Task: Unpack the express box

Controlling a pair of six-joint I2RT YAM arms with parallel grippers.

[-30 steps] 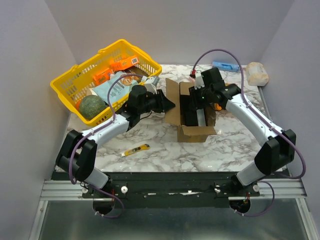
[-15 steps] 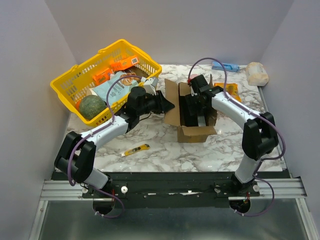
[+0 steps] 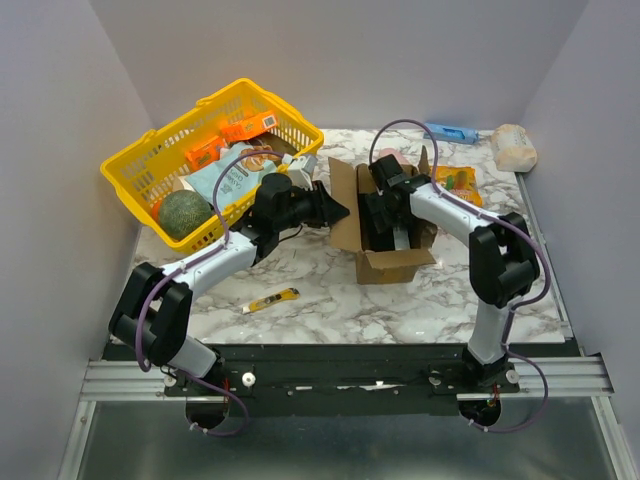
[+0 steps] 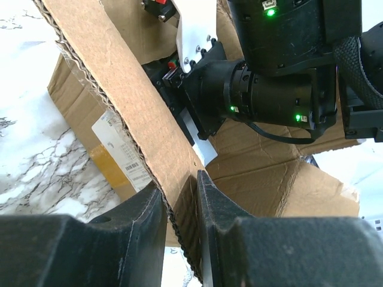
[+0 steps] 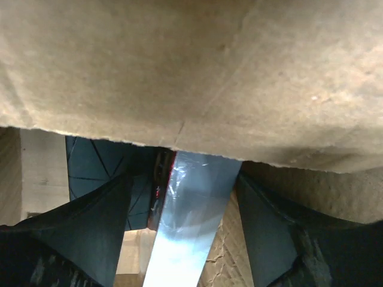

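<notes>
A robot lab test cell: plain lilac walls (image 3: 350, 60) beyond the left gripper (image 3: 343, 212), a marble-print tabletop (image 3: 330, 300) beneath it, an aluminium mounting rail (image 3: 120, 378) well in front of it.

Marble table (image 3: 330, 300) carries express box (image 3: 395, 268), yellow basket (image 3: 135, 190), utility knife (image 3: 270, 299), blue tube (image 3: 450, 132), pale packet (image 3: 514, 148).

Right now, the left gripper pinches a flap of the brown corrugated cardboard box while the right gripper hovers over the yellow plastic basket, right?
No. The right gripper is down inside the box, not over the basket; the top external view shows it.
</notes>
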